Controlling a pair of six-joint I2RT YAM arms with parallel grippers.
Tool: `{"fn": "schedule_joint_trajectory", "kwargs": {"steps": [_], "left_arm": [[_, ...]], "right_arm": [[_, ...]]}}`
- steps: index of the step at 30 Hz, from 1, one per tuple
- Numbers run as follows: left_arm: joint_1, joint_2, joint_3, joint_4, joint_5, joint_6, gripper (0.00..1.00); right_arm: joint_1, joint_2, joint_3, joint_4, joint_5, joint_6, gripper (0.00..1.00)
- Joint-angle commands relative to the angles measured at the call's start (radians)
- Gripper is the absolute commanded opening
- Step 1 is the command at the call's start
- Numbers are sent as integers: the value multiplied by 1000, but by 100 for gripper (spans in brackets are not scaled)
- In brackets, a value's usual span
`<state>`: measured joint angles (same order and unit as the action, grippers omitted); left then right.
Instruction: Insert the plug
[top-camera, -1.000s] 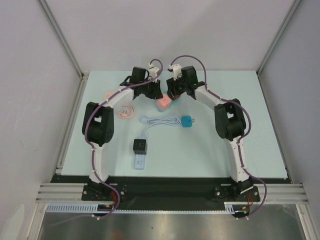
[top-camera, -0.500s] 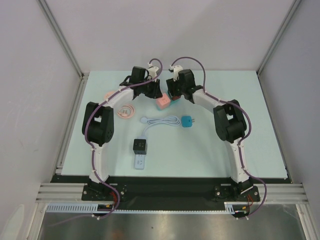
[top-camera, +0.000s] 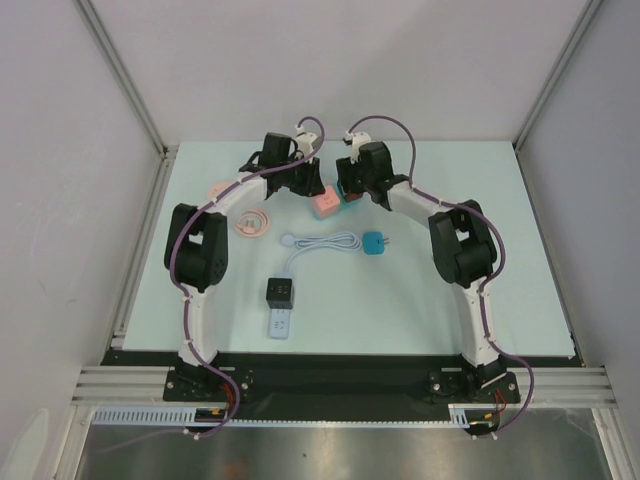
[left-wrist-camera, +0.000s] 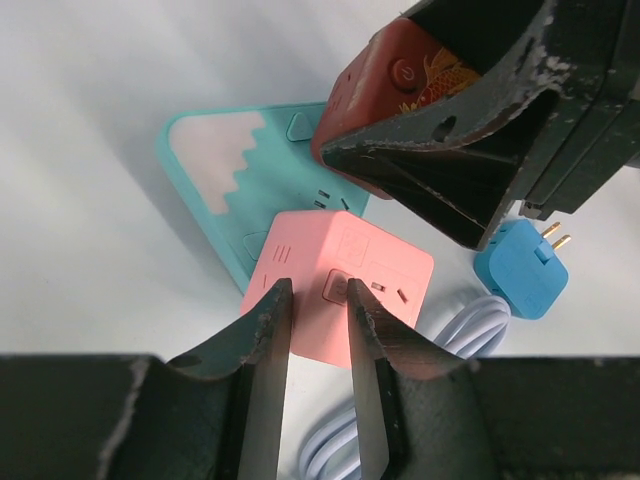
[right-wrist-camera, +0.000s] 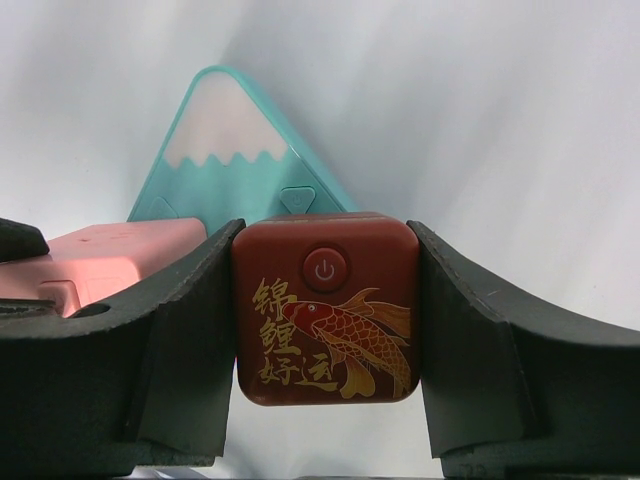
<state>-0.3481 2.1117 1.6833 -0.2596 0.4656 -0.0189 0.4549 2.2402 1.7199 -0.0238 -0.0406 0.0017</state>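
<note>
While right gripper (right-wrist-camera: 325, 300) is clamping red cube (right-wrist-camera: 325, 335) mid-frame, left fingers (left-wrist-camera: 265, 345), narrowly parted, are hovering over pink cube (left-wrist-camera: 395, 270); arms crowding, possibly risking collision.

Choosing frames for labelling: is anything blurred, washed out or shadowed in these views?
Top external view: evenly lit, sharp, only soft shadows. Left wrist view: pink cube sharp, table washed out. Right wrist view: red cube crisp, print readable; teal strip behind slightly soft.

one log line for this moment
right end effector: shut on red cube | left end effector: open over pink cube | blue plug: lying free
</note>
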Motion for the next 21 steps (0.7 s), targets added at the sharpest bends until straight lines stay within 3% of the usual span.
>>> {"fn": "schedule_joint_trajectory", "kwargs": {"steps": [1,14,20,21], "left_arm": [[-3,28,7,-23,36,-19,33],[0,71,46,-24,91,-50,33],[-2,73,47,-21,100,-55,33],[0,73,49,-21,102,-55,33]], "right_arm": [[28,47,-121,-199,68,84,0],[74,7,-249,-82,194,168,0],[85,26,-210,-125,185,173,0],[85,21,-209,-123,182,173,11]]}}
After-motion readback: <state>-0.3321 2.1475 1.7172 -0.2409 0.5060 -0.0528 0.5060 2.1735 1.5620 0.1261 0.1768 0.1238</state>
